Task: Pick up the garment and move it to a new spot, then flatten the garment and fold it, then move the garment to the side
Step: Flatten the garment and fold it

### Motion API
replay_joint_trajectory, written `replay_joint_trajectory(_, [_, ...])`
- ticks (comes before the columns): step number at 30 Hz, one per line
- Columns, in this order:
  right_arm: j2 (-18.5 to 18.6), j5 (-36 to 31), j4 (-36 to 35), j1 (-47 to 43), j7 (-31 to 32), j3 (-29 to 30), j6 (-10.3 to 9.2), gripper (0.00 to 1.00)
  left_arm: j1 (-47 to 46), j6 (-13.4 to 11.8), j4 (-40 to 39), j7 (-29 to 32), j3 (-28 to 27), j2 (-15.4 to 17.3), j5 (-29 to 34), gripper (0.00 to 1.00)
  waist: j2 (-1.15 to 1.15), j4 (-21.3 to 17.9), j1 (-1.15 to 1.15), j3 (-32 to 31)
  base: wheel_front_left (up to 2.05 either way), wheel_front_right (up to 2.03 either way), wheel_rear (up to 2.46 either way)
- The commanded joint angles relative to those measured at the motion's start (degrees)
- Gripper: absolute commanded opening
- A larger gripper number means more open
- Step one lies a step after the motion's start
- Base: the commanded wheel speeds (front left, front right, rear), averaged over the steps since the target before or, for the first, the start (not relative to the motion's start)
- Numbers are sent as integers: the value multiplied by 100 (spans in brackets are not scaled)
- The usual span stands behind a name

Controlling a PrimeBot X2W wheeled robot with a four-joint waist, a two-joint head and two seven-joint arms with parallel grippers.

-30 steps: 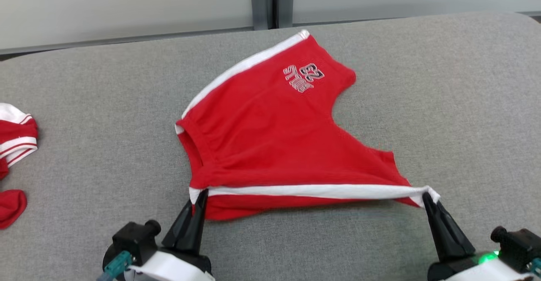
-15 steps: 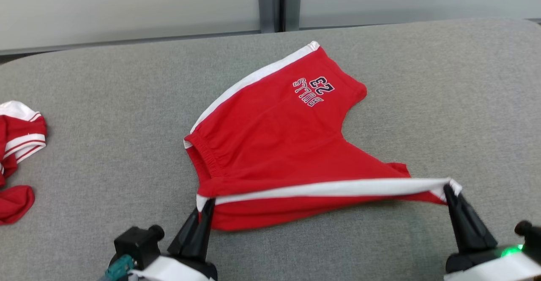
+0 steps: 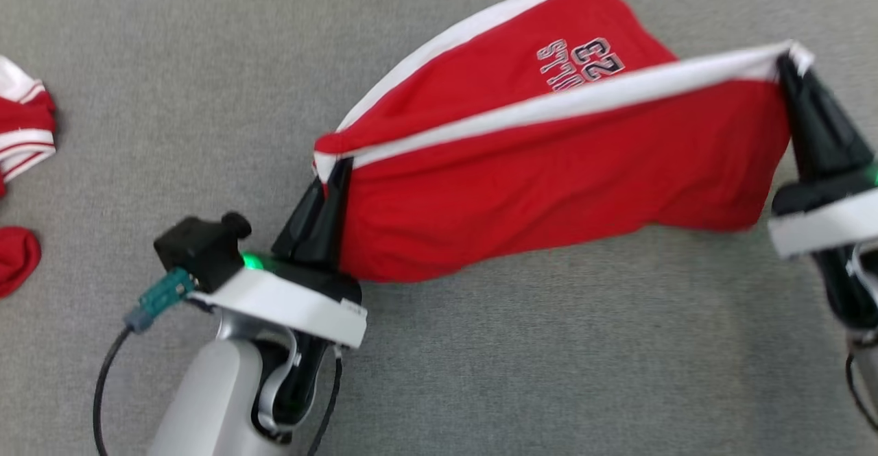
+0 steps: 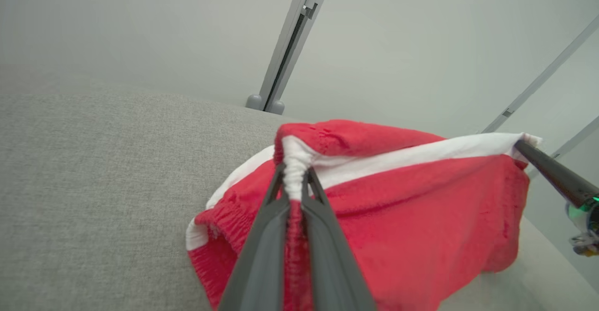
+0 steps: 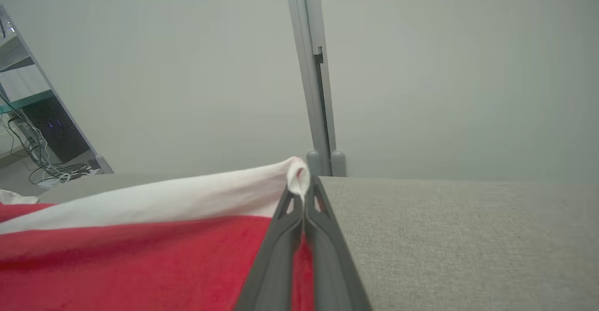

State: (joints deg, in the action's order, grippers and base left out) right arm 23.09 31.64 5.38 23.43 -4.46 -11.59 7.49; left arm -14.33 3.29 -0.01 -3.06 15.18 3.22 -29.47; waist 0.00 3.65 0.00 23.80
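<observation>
So the left hand (image 3: 337,168) is pinching the red shorts (image 3: 549,168) at the waistband end of the white stripe, and the right hand (image 3: 789,65) is clamped on the hem corner. Fabric's stretched tight between both hands, drooping below them over the grey worktop (image 3: 521,374).

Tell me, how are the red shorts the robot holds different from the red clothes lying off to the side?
The shorts are pinched by the left tool and right tool and pulled taut between them; the side clothes lie crumpled on the grey surface, untouched. The shorts carry one broad white stripe and printed lettering; the side clothes show thin stripes. Both are red and white.
</observation>
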Motion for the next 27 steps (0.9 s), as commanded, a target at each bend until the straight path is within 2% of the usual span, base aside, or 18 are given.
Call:
replay_joint_trajectory(1, [117, 55, 110, 291, 19, -56, 0, 0, -219, 28, 85, -42, -9, 17, -124, 0, 0, 324, 0, 468, 0, 0, 0])
replay_joint_trajectory(10, [776, 525, 1262, 2143, 121, -954, 0, 0, -1436, 123, 1036, -424, 425, -23, -778, 0, 0, 931, 0, 986, 0, 0, 0])
replay_joint_trajectory(18, [930, 893, 2349, 3209, 84, -1868, 1, 0, -2202, 151, 1908, -654, 1040, -23, -1259, 0, 0, 1149, 0, 1199, 0, 0, 0])
replay_joint_trajectory(19, [924, 934, 2447, 3300, 33, -1983, 1, 0, -2261, 157, 2019, -652, 1127, -23, -1315, 5, 0, 1153, 0, 1210, 0, 0, 0])
replay_joint_trajectory(20, [917, 967, 2534, 3387, -5, -2066, 1, 2, -2316, 148, 2107, -668, 1198, -24, -1341, 21, 0, 1152, 0, 1222, 0, 0, 0])
replay_joint_trajectory(21, [913, 986, 2635, 3465, -52, -2165, 1, 36, -2361, 127, 2187, -690, 1263, -27, -1378, 42, 0, 1147, 0, 1233, 0, 0, 0])
replay_joint_trajectory(22, [863, 1046, 2768, 3568, -208, -2333, 1, 100, -2398, 107, 2312, -743, 1365, -31, -1509, 100, 0, 1130, 0, 1234, 0, 0, 0])
replay_joint_trajectory(24, [825, 1073, 2898, 3637, -445, -2410, 1, 100, -2369, 143, 2390, -793, 1426, -32, -1814, 100, 0, 1099, 0, 1208, 0, 0, 0])
replay_joint_trajectory(27, [770, 1095, 3043, 3597, -774, -2471, 1, 100, -2386, 19, 2523, -980, 1393, -31, -1770, 100, 0, 1047, 0, 1123, 0, 0, 0])
